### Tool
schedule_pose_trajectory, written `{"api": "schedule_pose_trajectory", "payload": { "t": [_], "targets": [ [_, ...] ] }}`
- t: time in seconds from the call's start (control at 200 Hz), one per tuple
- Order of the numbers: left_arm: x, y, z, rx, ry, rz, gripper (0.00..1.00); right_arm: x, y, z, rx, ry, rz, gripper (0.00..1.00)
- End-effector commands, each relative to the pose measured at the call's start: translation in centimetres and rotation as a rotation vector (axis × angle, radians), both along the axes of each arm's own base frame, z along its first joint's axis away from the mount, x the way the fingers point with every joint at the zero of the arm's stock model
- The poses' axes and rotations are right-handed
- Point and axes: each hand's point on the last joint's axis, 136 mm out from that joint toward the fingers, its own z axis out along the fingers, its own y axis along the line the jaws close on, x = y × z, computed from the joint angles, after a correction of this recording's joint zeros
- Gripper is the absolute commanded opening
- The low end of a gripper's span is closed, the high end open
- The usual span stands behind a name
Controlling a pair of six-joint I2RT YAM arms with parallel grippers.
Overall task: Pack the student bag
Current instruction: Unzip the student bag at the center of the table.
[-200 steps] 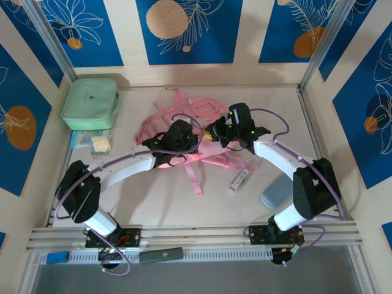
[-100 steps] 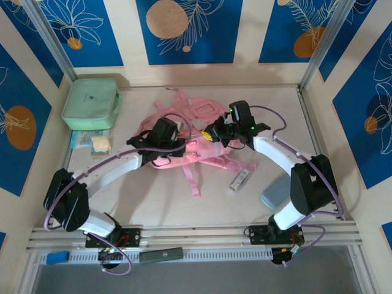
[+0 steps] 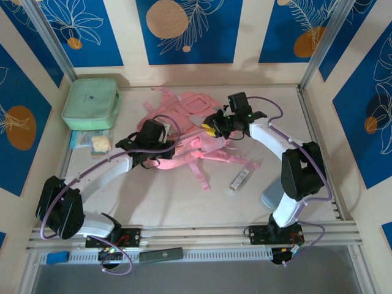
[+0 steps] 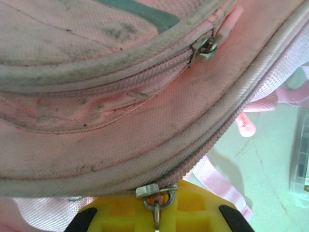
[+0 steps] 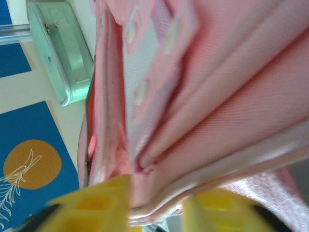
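Zipper pull point(image 4: 155, 192) in left hand point(image 4: 155, 218)

Enclosure walls point(image 3: 248, 37): cream, faced with blue panels point(image 3: 190, 46) that carry white line-drawn leaves and flowers and orange discs point(image 3: 166, 18). Two slanting aluminium posts point(image 3: 49, 40) stand at the back corners. Tabletop point(image 3: 177, 205): pale beige, matt, bordered at the near edge by a slotted aluminium rail point(image 3: 196, 234), with a grey surface point(image 3: 202, 278) in front of it. Lighting: even, with soft, short shadows.
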Motion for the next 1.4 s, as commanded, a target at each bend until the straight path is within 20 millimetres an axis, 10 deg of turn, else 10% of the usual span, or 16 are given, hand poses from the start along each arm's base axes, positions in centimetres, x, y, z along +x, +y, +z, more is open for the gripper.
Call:
{"api": "schedule_pose_trajectory", "payload": {
  "t": [0.0, 0.115, 0.38, 0.71, 0.975, 1.165, 1.396],
  "targets": [
    [1.0, -1.1, 2.5, -0.112, -0.051, 0.034, 0.0, -1.8, 0.3, 0.8, -0.027, -0.005, 0.013, 0.55],
    [1.2, -2.4, 2.9, -0.156, -0.042, 0.036, 0.0, -4.4, 1.1, -0.1, -0.025, 0.106, -0.018, 0.74],
    [0.6, -5.3, 3.8, -0.15, -0.042, -0.013, 0.0, -4.4, 5.9, -1.1, 0.085, 0.194, -0.074, 0.75],
    [-1.1, -3.7, 3.4, -0.068, 0.017, 0.021, 0.0, -0.1, 6.0, -0.5, -0.002, -0.006, 0.108, 0.04],
    [-4.7, 5.2, -1.0, 0.211, 0.168, 0.139, 0.0, 2.3, -1.8, 0.3, -0.018, -0.126, 0.196, 0.0],
    [-4.1, 2.2, -0.6, 0.037, 0.168, 0.048, 0.0, 2.3, -0.5, 0.8, -0.023, -0.151, 0.252, 0.0],
    [-2.8, -0.5, 1.3, -0.06, 0.123, 0.028, 0.0, -1.6, 0.1, 0.8, -0.114, -0.013, 0.175, 0.68]
  ]
}}
